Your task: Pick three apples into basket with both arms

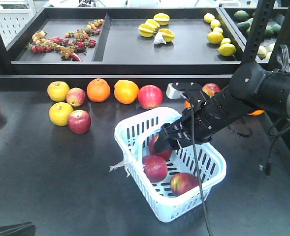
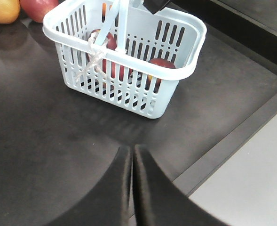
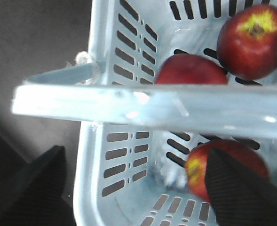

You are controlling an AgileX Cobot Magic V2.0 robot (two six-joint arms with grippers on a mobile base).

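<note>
right hand [image 1: 165, 142]: fingers spread open, inside basket over the rear apple, nothing gripped | left hand [image 2: 131, 165]: fingers pressed closed, empty, low over bench [image 1: 46, 167] near basket | basket [image 1: 204, 196]: on bench, handle [image 3: 143, 106] swung up | apples [image 1: 155, 167]: three in basket | loose fruit along bench back edge

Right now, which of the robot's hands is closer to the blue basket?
The right hand: it hangs open directly over the basket, above the apples. The left hand is shut and sits back over bare table, apart from the basket.
</note>
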